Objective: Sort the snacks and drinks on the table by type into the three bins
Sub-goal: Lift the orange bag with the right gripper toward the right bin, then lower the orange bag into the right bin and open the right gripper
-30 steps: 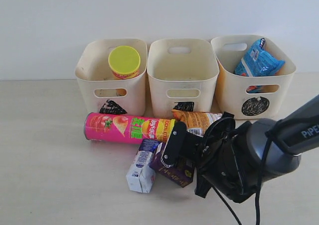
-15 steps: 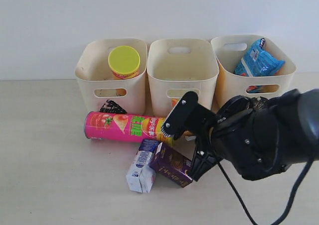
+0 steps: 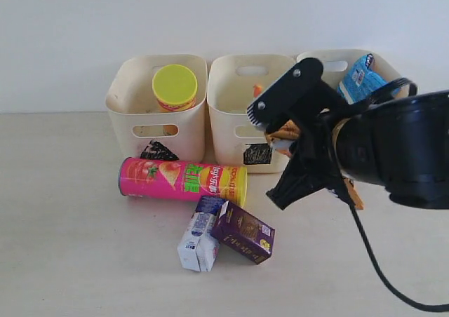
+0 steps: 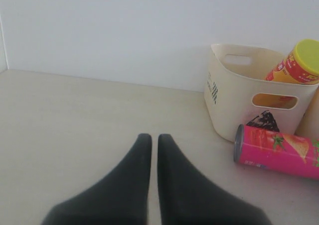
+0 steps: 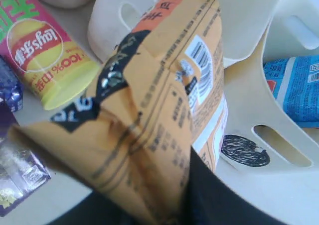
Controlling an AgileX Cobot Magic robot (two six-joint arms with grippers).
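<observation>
My right gripper [image 3: 286, 124] [image 5: 159, 185] is shut on the orange-brown bag [image 3: 283, 132] [image 5: 159, 95] and holds it in the air in front of the middle bin [image 3: 228, 113] and the right bin [image 3: 330, 56]. The blue bag [image 3: 359, 83] [image 5: 299, 88] lies in the right bin. The yellow-red can [image 3: 175, 88] stands in the left bin [image 3: 126, 113]. The pink-green can [image 3: 182, 179] lies on the table [image 3: 70, 226]. Before it lie the white and blue carton [image 3: 198, 241] and the purple carton [image 3: 243, 231]. My left gripper [image 4: 154, 138] is shut and empty over the table.
A white wall [image 3: 70, 36] rises straight behind the bins. The right arm's cable [image 3: 379, 268] trails down to the front right. The left wrist view shows the left bin [image 4: 234, 100] and the lying can [image 4: 279, 150] ahead of the left gripper's fingers.
The right gripper has shut on the orange-brown bag, lifted it off the table in front of the middle bin and carried it up and right. The left gripper has not moved.
</observation>
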